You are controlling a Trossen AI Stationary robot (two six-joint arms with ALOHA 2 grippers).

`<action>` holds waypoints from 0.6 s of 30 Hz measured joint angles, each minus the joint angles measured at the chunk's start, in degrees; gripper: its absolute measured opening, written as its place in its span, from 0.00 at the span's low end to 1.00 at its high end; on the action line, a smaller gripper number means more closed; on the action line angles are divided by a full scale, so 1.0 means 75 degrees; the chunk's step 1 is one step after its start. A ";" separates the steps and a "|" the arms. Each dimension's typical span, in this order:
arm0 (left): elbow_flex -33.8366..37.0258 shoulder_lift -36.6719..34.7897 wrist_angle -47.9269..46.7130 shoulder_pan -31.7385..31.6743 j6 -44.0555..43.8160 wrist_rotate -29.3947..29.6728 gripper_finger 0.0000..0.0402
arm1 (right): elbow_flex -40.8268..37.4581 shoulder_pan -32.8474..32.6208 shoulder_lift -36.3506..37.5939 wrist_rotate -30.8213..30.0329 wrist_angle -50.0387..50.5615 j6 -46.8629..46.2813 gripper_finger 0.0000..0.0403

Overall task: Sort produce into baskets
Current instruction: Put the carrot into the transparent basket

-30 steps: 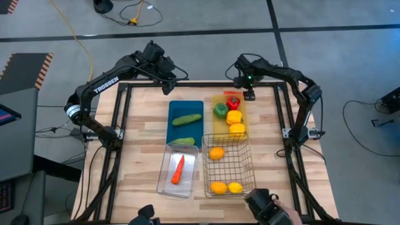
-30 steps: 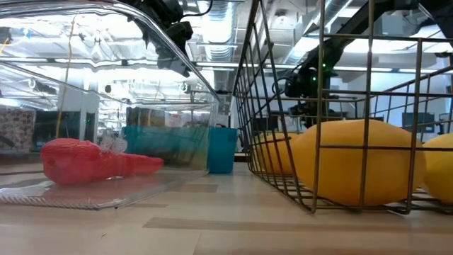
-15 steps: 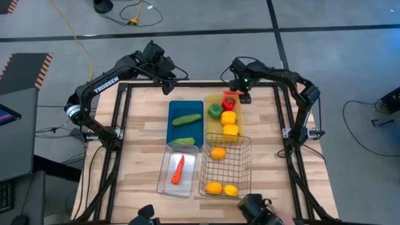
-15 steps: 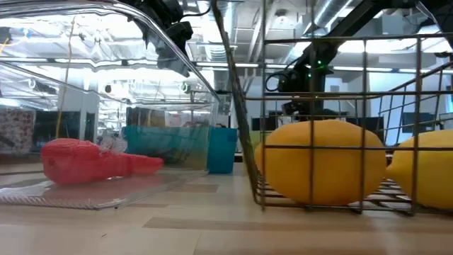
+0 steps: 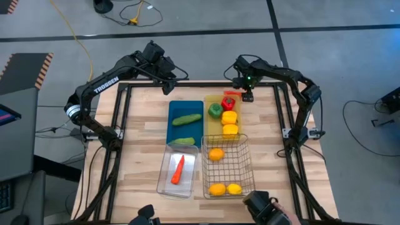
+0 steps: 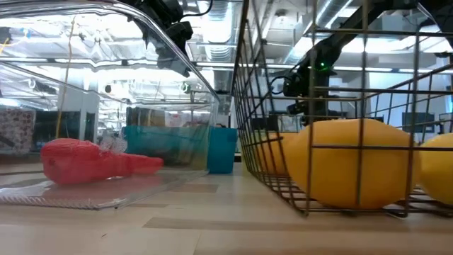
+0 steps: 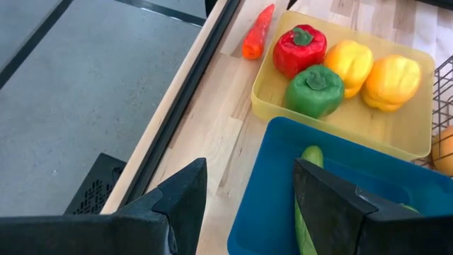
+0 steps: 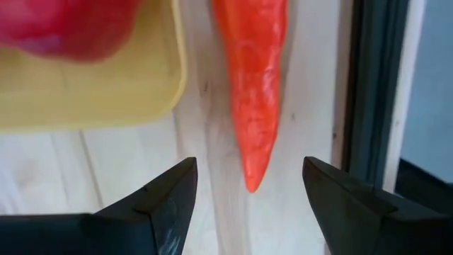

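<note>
Right gripper (image 8: 244, 205): being held with jaws wide apart just above the loose orange toy carrot (image 8: 253, 85), apparently being lined up for a grasp
Loose carrot: lying on the wooden table (image 5: 140, 156) at upper centre of the high view, beside the flat yellow tray (image 5: 242, 105), so judged unsorted
Left gripper (image 7: 248, 205): being kept waiting, partly open and empty, high up behind the flat blue tray (image 7: 263, 212)

Wooden counter (image 5: 137, 156): blue tray (image 5: 185, 107), yellow tray (image 5: 214, 124), clear bin (image 5: 167, 182), wire basket (image 5: 229, 170); loose carrot (image 5: 230, 93) at 12 o'clock.
</note>
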State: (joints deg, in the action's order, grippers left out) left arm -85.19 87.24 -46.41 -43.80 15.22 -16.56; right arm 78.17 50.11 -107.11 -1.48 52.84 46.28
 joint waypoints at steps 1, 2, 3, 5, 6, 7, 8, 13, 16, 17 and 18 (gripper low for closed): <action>0.0000 0.0000 0.0000 0.0000 0.0001 0.0000 0.48 | 0.0003 0.0023 0.0000 0.0000 0.0072 0.0003 0.71; 0.0000 0.0000 0.0000 0.0002 0.0001 -0.0002 0.48 | 0.0030 0.0046 0.0000 0.0000 0.0169 0.0011 0.71; 0.0000 0.0000 0.0000 0.0002 0.0001 -0.0001 0.48 | 0.0056 0.0055 0.0000 -0.0020 0.0219 0.0032 0.71; 0.0000 0.0000 0.0000 0.0002 0.0001 0.0000 0.48 | 0.0085 0.0099 0.0000 -0.0065 0.0253 0.0162 0.71; 0.0000 0.0000 0.0000 0.0001 0.0001 -0.0001 0.48 | 0.0085 0.0130 0.0000 -0.0080 0.0282 0.0250 0.71; 0.0000 0.0000 0.0000 0.0002 0.0001 0.0000 0.48 | 0.0085 0.0144 -0.0001 -0.0082 0.0289 0.0275 0.71; 0.0000 -0.0001 0.0000 0.0001 0.0001 -0.0002 0.48 | 0.0085 0.0152 -0.0003 -0.0084 0.0294 0.0277 0.71; 0.0000 0.0000 0.0000 0.0002 0.0001 -0.0002 0.48 | 0.0086 0.0157 -0.0003 -0.0110 0.0378 0.0058 0.71; 0.0000 0.0000 0.0000 0.0002 0.0001 -0.0003 0.48 | 0.0239 0.0154 -0.0003 -0.0114 0.0669 -0.0030 0.71; 0.0000 0.0000 0.0000 0.0002 0.0001 -0.0003 0.48 | 0.0308 0.0150 -0.0003 -0.0114 0.0760 -0.0033 0.71; 0.0000 0.0000 0.0000 0.0002 0.0001 -0.0003 0.48 | 0.0359 0.0121 0.0021 -0.0111 0.0803 -0.0051 0.71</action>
State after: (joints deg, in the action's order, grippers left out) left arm -85.19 87.24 -46.41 -43.79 15.22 -16.58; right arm 80.87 51.02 -106.95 -2.31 58.86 45.90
